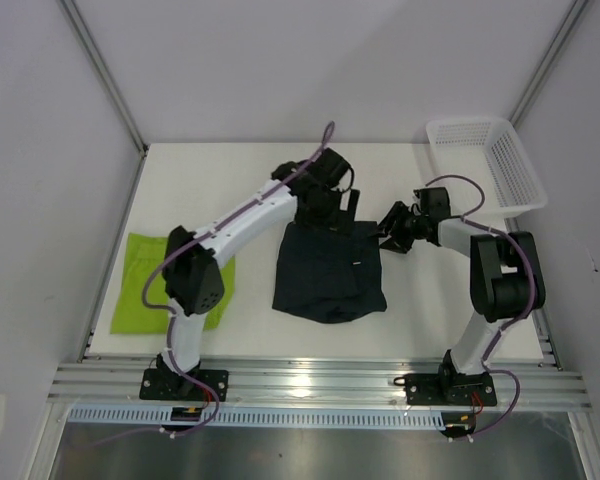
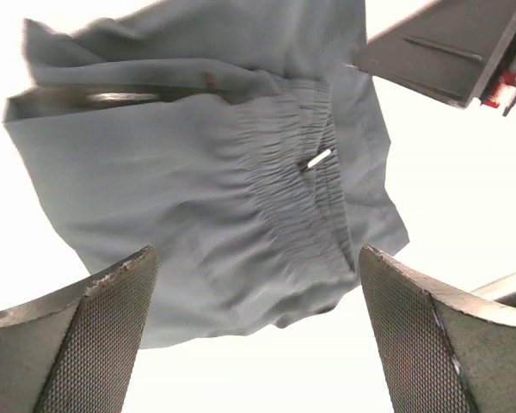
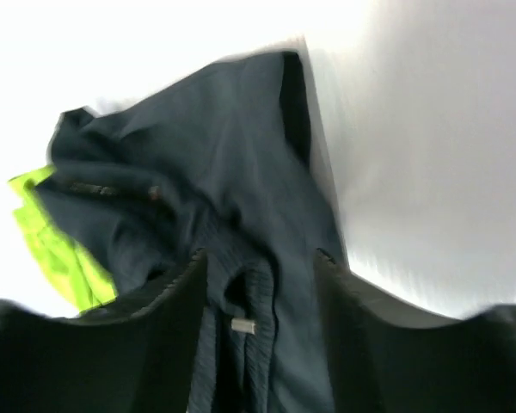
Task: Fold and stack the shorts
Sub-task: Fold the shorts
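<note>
The dark navy shorts (image 1: 330, 272) lie bunched in the middle of the table, waistband toward the right side. My left gripper (image 1: 323, 198) hangs over their far edge. In the left wrist view it (image 2: 258, 344) stands wide open with nothing between its fingers, the navy shorts (image 2: 198, 189) just beyond them. My right gripper (image 1: 391, 234) is at the shorts' far right corner. In the right wrist view it (image 3: 258, 267) is open, with the navy waistband (image 3: 241, 284) and a drawstring tip (image 3: 243, 326) lying loose between the fingers. The lime green shorts (image 1: 170, 282) lie flat at the left.
A white mesh basket (image 1: 485, 160) stands at the far right corner of the table. Metal rails run along the near edge by both arm bases. White walls close in the table on the left, right and far sides.
</note>
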Controlling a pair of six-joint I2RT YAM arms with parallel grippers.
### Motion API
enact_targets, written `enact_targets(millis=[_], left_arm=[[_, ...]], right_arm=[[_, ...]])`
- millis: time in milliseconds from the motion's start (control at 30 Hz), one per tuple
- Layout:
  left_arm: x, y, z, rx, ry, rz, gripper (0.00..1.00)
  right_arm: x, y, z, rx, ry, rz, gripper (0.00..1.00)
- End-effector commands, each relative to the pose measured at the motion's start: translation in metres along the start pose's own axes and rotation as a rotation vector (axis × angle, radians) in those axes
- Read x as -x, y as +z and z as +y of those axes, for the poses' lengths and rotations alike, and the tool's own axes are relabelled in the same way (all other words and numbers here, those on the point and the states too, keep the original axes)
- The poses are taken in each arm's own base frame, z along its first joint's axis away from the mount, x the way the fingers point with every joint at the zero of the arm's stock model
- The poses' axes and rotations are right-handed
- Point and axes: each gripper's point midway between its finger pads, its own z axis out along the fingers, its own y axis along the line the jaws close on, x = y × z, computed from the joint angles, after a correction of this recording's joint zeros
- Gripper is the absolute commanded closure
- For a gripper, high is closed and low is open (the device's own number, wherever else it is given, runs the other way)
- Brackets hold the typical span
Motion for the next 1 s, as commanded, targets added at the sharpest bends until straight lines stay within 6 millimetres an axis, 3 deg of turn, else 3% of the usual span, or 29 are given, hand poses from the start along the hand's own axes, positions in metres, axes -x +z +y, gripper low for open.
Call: enact_targets(millis=[0,67,167,200,267,767,967], left_arm=[[0.025,-0.063,0.011,-0.121,-0.037,-0.150,0.01],[0.025,-0.070,0.018,-0.119,-0.041,-0.162,0.01],[0.019,-0.062,0.033,-0.094,-0.045,-0.141,0.01],[0.013,-0.053,0.037,-0.085,-0.046,-0.117,0.01],[0.016,-0.044,0.038,-0.106,-0.026,-0.113,0.01],[0.037,0.018,0.047,-0.101,0.144,-0.065,0.05],[0.044,0.029,0.043,-0.165,0.165,-0.064,0.07]], right_arm=[[0.009,-0.037,0.037,0.161,-0.072,-0.072,0.37],[0.002,-0.044,0.042,0.190,-0.079,-0.063,0.34],[-0.015,-0.047,0.050,0.255,-0.100,-0.018,0.27],[-0.020,-0.046,0.052,0.266,-0.110,-0.007,0.17],[-0.032,-0.042,0.049,0.268,-0.139,0.014,0.07],[-0.072,-0.010,0.029,0.265,-0.160,0.132,0.13],[-0.084,-0.002,0.033,0.290,-0.156,0.166,0.13]])
